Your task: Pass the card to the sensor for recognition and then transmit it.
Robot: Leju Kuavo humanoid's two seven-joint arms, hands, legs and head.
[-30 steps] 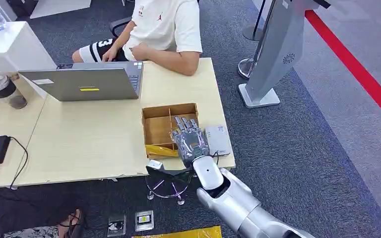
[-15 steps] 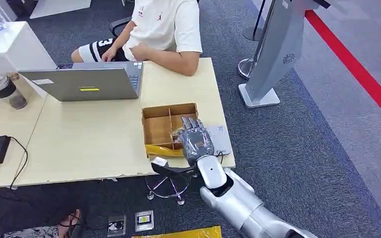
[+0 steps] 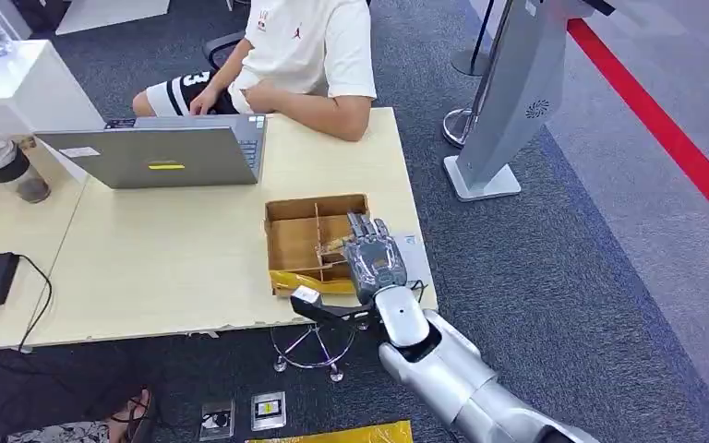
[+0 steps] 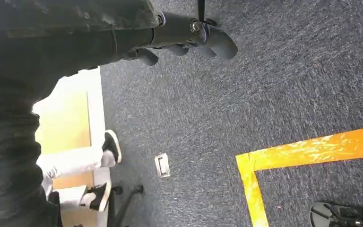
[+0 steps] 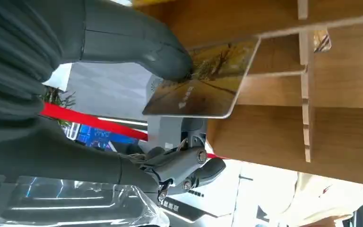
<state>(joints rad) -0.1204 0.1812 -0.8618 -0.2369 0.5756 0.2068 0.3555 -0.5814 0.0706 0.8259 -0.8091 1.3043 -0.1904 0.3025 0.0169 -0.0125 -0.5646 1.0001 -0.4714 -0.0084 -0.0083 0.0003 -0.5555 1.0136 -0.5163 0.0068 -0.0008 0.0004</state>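
Fingers (image 5: 137, 45) of the right hand (image 3: 374, 263) pinch a card (image 5: 203, 82) by one end, the thick thumb pressed on its printed face, so the card is held and lifted over the wooden divided box (image 3: 300, 242) on the desk (image 3: 175, 268). From the head view that hand hangs above the box's right compartments, just beside a pale flat sensor pad (image 3: 414, 254) lying at the desk's right edge; whether the card touches the box's partitions cannot be told. The left hand (image 4: 189, 42) hangs low over the carpet with its fingers curled in and nothing in them. A person (image 3: 305, 55) sits at the far side of the desk by a laptop (image 3: 162, 152). Judging by this, the pick-up looks done, while presenting the card to the sensor and handing it on both remain.
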